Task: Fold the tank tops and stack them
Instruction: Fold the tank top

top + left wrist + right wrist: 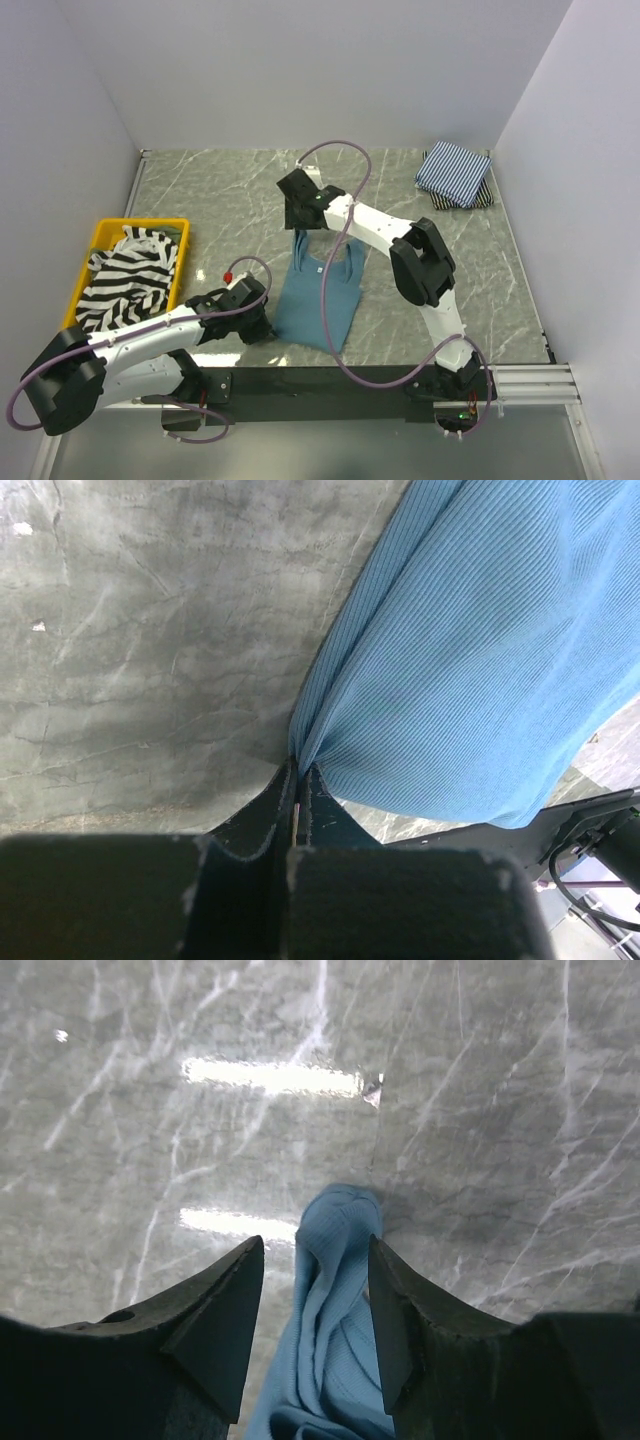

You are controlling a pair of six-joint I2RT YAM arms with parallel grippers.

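While you look down from the top camera, the table (220, 190) reads as grey stone-patterned sheet with pale veins, glossy enough to throw back two bars of light in the right wrist view. Plain white walls (320, 70) close it in at 9, 12 and 3 o'clock. A black rail (320, 382) runs along the 6 o'clock edge, where both arms are bolted.

At 9 o'clock you have the yellow bin (100, 232), lying close to the left wall. The black-and-white striped tank top (125, 280) is heaped loosely in it and fills most of it. A darker scrap shows at the bin's far rim, too small to name.

Up at 1 to 2 o'clock, in the far corner, the pinstriped tank top (452, 170) lies folded on another folded, darker piece (480, 198), which sticks out beneath it.

The teal-blue tank top (315, 300) lies near the middle, a little toward 6 o'clock, straps pointing to 12 o'clock. Your left end effector (303, 768) is pinched tight on the cloth at the top's lower left corner. Your right end effector (315, 1242) is over the strap end at 12 o'clock; its jaws stand apart, with the bunched strap between them and a gap on one side.
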